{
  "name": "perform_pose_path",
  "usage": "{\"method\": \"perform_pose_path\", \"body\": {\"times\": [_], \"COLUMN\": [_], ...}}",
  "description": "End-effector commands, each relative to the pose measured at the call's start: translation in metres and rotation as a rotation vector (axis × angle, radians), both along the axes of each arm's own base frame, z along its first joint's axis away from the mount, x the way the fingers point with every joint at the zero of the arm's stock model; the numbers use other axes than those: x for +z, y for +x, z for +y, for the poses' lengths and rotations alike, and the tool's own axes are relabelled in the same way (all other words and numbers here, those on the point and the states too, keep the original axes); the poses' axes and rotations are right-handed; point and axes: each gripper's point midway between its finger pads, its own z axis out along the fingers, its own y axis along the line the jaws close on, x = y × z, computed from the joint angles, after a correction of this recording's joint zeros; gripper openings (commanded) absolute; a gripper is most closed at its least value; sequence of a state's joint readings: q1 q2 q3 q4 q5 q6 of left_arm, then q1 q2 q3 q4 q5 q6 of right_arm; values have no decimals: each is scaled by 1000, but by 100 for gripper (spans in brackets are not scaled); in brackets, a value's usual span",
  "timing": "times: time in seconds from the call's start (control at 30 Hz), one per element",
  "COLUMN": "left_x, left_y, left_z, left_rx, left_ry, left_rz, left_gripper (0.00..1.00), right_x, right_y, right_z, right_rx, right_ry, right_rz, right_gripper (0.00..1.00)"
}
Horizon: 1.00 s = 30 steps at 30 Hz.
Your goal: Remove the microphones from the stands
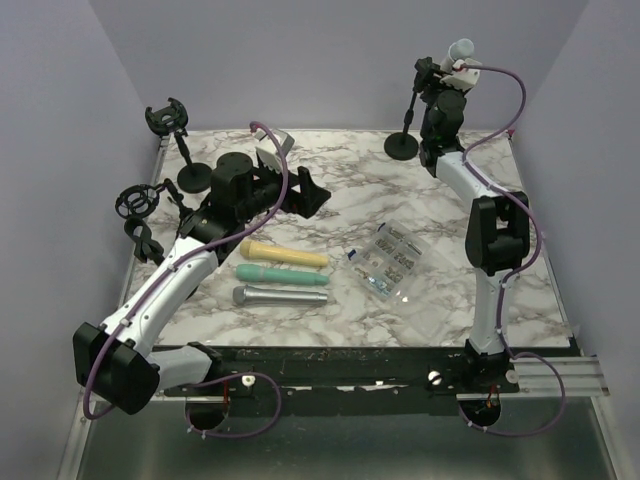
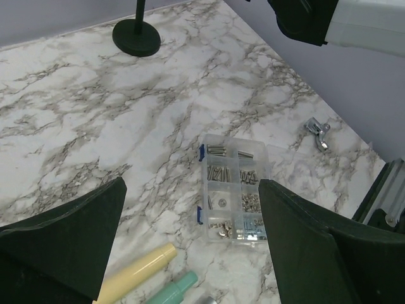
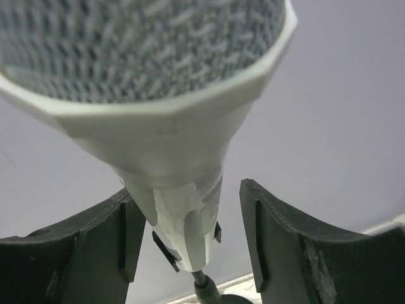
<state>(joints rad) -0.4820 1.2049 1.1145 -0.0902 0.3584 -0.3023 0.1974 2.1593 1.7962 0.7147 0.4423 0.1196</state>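
The microphone looks light, stiff and smooth; the best hold is its tapered body under the mesh head. The right gripper has its jaws open on both sides of it, not yet closed.

Rear overhead overview; left wrist downward, right wrist close beneath microphone

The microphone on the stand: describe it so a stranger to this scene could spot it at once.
Start at the far edge of the marble table, right of centre, where a black stand rises. At its top sits the pale microphone, flanked by the open right gripper. Unlike the three microphones lying flat mid-table, it alone is mounted upright.
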Motion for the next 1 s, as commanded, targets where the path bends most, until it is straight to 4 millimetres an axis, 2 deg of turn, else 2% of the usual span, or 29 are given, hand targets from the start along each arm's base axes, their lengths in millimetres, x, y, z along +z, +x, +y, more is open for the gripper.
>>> {"method": "perform_pose_path", "body": {"times": [0.0, 0.07, 0.23, 0.43, 0.57, 0.67, 0.77, 0.97], "left_x": [13, 11, 7, 7, 11, 13, 12, 11], "left_y": [-2, -1, 2, 6, 9, 12, 16, 20], "left_z": [-6, -6, -7, -1, 7, 13, 18, 23], "left_rx": [-44, -42, -42, -26, -5, 13, 32, 48], "left_ry": [-48, -46, -41, -42, -43, -45, -40, -37], "left_rz": [-12, -9, 3, 1, -15, -29, -30, -31], "left_gripper": [89, 89, 89, 88, 89, 89, 89, 89], "right_x": [5, 4, 3, 11, 16, 15, 19, 25], "right_y": [4, 5, 8, -14, -42, -67, -90, -133], "right_z": [-1, 4, 17, 58, 89, 112, 126, 158], "right_rx": [-8, 20, 110, 361, 568, 726, 831, 1087], "right_ry": [-47, -83, -138, -94, -74, -57, -23, 62], "right_rz": [-43, -42, -18, -15, -22, -13, -22, -46], "right_gripper": [59, 52, 27, 15, 12, 6, 1, 1]}}
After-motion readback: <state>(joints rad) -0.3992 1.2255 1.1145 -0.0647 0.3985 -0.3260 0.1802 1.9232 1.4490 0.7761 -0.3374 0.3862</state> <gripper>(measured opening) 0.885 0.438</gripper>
